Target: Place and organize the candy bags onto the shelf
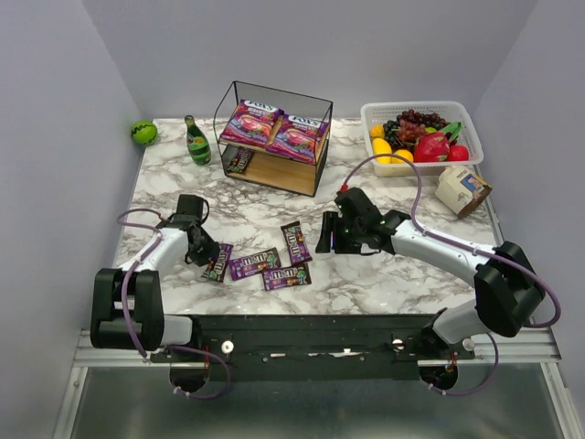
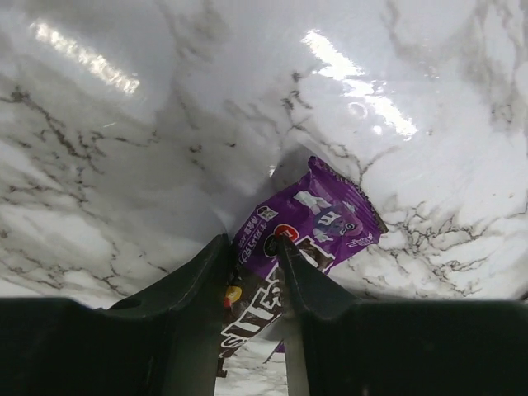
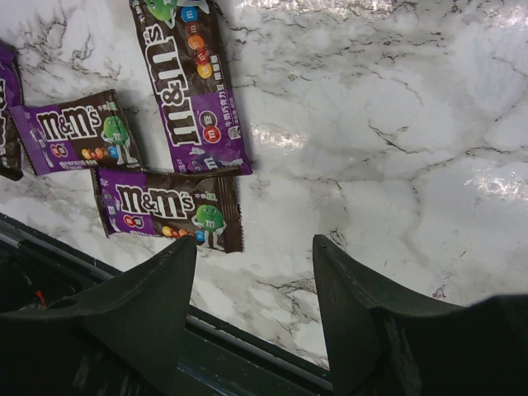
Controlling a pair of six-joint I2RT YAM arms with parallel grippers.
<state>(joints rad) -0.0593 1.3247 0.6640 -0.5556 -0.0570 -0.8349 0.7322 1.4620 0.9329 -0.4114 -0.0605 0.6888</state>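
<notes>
The black wire shelf stands at the back centre. Two pink FOX'S bags lie on its top board, and one M&M's packet lies on the lower board. My left gripper is partly open over an M&M's packet at table level; in the left wrist view the jaws are parted over the purple packet. Three more packets lie beside it. My right gripper is open and empty, right of these packets.
A green bottle stands left of the shelf and a green ball lies at the back left. A white fruit basket is at the back right, with a beige carton in front of it.
</notes>
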